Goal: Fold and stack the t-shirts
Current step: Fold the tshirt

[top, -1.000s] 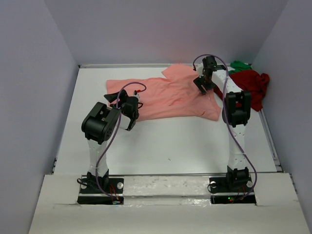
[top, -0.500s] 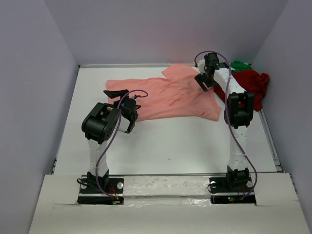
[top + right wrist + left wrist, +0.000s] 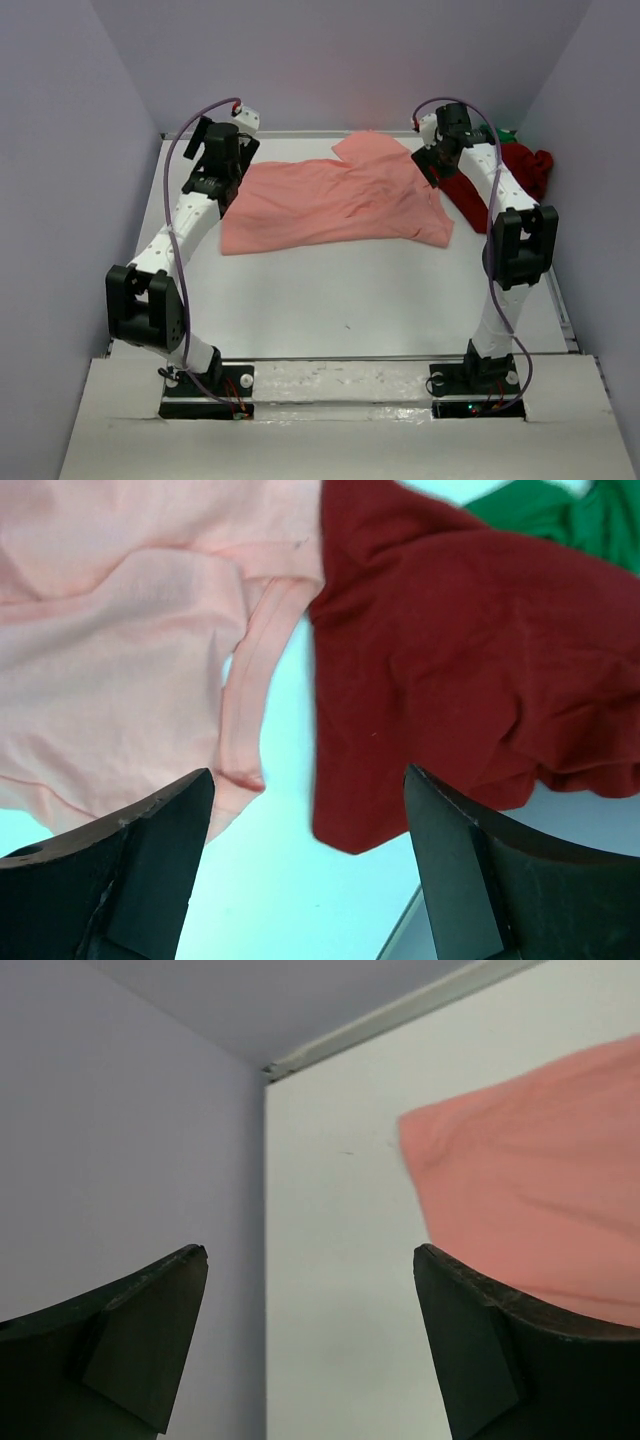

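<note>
The salmon-pink t-shirt (image 3: 340,200) lies spread across the back middle of the table, its left part lying flat. The dark red t-shirt (image 3: 522,172) is crumpled at the back right, with a bit of the green one (image 3: 507,133) behind it. My left gripper (image 3: 220,188) hangs open just off the pink shirt's left edge (image 3: 540,1180), holding nothing (image 3: 310,1290). Over the gap between the pink shirt (image 3: 120,630) and the dark red one (image 3: 450,660), my right gripper (image 3: 438,166) stands open and empty (image 3: 308,780). Green cloth (image 3: 560,515) shows at the top right of the right wrist view.
Lilac walls (image 3: 90,150) close in the white table (image 3: 350,290) on the left, back and right. A raised rim (image 3: 400,1015) runs along the back edge. The left gripper is close to the left wall (image 3: 120,1140).
The left arm has swung from the shirt's near left side to the back left corner, opening wide. The pink shirt's left part still lies flat. The right gripper has shifted slightly back and right.
</note>
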Available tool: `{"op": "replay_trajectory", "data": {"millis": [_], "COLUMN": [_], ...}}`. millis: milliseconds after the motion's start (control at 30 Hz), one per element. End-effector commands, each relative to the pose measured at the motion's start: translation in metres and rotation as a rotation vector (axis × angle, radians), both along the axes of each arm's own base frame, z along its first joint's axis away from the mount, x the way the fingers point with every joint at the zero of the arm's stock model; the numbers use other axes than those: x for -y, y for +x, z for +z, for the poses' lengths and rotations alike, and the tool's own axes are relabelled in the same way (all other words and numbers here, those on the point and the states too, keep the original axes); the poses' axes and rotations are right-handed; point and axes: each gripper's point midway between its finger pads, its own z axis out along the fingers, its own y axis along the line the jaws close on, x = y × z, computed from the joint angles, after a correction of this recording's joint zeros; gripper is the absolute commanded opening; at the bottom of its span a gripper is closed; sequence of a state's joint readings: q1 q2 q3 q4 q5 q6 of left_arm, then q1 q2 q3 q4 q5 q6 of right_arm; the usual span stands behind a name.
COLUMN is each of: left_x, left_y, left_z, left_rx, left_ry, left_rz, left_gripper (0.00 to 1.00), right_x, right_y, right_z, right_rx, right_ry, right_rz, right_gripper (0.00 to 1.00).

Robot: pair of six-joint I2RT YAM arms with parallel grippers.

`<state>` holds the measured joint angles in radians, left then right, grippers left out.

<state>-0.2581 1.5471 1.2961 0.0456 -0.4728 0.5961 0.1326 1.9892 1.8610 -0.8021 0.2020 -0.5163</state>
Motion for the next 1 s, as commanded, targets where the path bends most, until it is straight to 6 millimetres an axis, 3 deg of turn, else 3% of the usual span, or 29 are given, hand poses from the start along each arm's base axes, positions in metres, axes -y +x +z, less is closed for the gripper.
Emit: {"op": "replay_trajectory", "data": {"millis": [0,67,167,433,633,767,900,967], "left_x": [0.048,0.048,0.045,0.032,0.034,0.040,0.044,0.045], "left_y": [-0.044,-0.050,-0.060,-0.076,-0.096,-0.108,-0.110,-0.110], "left_z": [-0.098,-0.108,-0.116,-0.123,-0.140,-0.158,-0.166,-0.167], "left_rx": [-0.390,-0.427,-0.437,-0.459,-0.502,-0.540,-0.559,-0.561], "left_ry": [-0.215,-0.224,-0.235,-0.205,-0.219,-0.230,-0.250,-0.257], "left_rz": [-0.163,-0.159,-0.150,-0.107,-0.135,-0.189,-0.205,-0.204], "left_gripper": [0.96,0.95,0.95,0.95,0.95,0.95,0.95,0.95], "right_x": [-0.007,-0.010,-0.013,-0.012,-0.012,-0.019,-0.026,-0.024], "right_y": [-0.016,-0.028,-0.061,-0.116,-0.134,-0.140,-0.143,-0.143], "right_z": [-0.006,-0.009,-0.030,-0.046,-0.066,-0.084,-0.107,-0.114], "right_rx": [-0.015,-0.036,-0.123,-0.233,-0.295,-0.355,-0.427,-0.443], "right_ry": [0.048,0.073,0.105,0.125,0.130,0.164,0.198,0.202], "right_rz": [-0.008,-0.013,-0.009,-0.002,-0.010,-0.006,-0.003,-0.014], "right_gripper": [0.81,0.80,0.77,0.74,0.74,0.65,0.50,0.48]}}
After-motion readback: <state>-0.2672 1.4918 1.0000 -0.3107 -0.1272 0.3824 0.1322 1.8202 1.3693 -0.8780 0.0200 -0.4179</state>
